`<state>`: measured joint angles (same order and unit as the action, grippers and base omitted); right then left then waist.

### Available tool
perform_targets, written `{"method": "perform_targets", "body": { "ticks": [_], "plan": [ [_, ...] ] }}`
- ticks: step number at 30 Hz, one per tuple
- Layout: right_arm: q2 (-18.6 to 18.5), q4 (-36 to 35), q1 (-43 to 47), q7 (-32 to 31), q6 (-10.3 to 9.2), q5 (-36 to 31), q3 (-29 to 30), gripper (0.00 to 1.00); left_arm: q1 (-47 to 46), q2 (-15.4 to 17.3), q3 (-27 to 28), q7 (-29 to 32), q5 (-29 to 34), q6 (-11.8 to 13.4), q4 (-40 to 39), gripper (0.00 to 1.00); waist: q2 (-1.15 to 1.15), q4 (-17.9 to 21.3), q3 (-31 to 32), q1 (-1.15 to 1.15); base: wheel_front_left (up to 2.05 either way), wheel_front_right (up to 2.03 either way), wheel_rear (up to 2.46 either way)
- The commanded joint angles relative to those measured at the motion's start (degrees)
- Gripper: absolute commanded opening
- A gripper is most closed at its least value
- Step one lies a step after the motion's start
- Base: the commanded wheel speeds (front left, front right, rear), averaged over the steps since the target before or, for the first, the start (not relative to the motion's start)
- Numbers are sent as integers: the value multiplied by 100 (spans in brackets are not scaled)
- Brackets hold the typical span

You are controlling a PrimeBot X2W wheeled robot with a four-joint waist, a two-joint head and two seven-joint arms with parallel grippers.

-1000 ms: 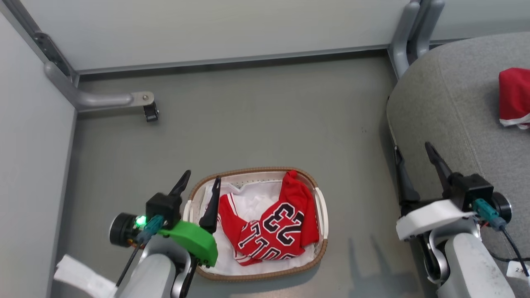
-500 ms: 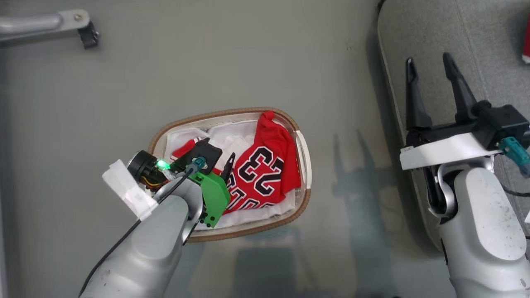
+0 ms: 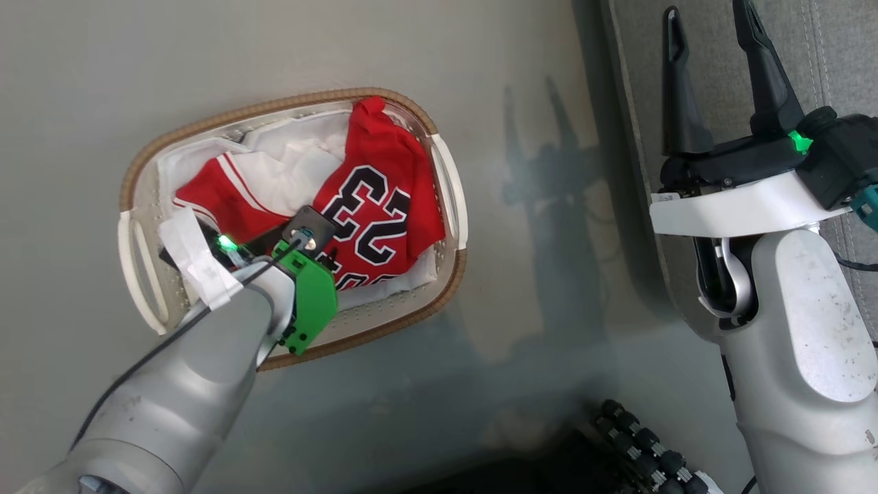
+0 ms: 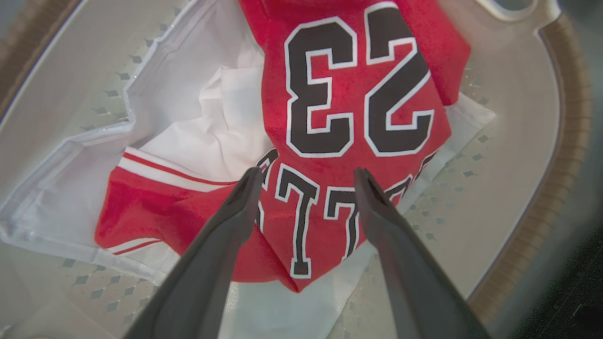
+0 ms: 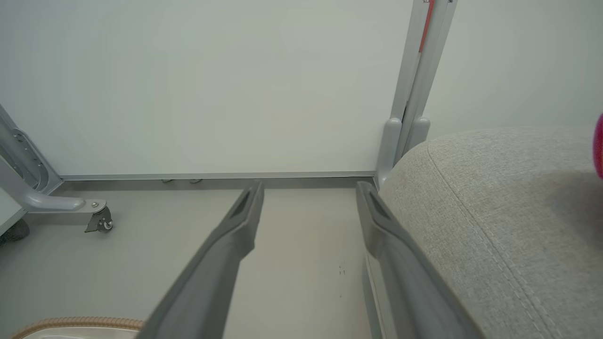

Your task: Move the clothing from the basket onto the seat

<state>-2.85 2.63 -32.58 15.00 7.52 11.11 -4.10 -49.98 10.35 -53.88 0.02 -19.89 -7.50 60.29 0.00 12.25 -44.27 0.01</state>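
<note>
lab bay: castered partition panels (image 5: pixel 212 84)

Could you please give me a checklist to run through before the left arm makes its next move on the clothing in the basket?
1. Left gripper open: ok, jaws wide apart.
2. Aimed at the clothing: ok, the fingers straddle the black-and-white lettering next to the 23.
3. Fingertips touching the fabric: cannot tell.
4. White liner out of the pinch: cannot tell; it lies under and beside the red fabric.
5. Right gripper away from the basket: ok, open, by the edge of the seat.
</note>
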Motion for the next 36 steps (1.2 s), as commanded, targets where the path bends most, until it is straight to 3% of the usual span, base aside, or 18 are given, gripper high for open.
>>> {"method": "perform_targets", "body": {
  "ticks": [1,11,16,17,18,19,36],
  "plan": [
    [-9,-82,-121,28,-6,53,-37,100,-226,155,-69,6,-49,8,69,100,0,494,-574,-1,0,0,0],
    [-9,-377,-115,28,-6,279,-139,100,-746,441,-292,177,-349,7,594,100,0,736,-1034,-1,0,0,0],
    [-9,-409,-110,28,-6,302,-125,100,-821,403,-367,287,-466,7,762,100,0,735,-1102,-1,0,0,0],
    [-9,-400,-118,28,-6,300,-112,100,-829,390,-393,311,-504,7,777,53,0,721,-1103,-1,0,0,0],
    [-9,-388,-130,28,-6,297,-102,100,-831,377,-420,333,-533,7,780,36,0,708,-1100,-1,0,0,0],
    [-9,-382,-152,28,-6,290,-95,100,-829,356,-454,348,-568,7,774,0,0,687,-1089,-1,0,0,0],
    [-12,-226,12,28,-6,-3,109,100,-697,-11,-686,-576,-946,6,535,0,0,120,-331,-1,0,0,0]
  ]
}}
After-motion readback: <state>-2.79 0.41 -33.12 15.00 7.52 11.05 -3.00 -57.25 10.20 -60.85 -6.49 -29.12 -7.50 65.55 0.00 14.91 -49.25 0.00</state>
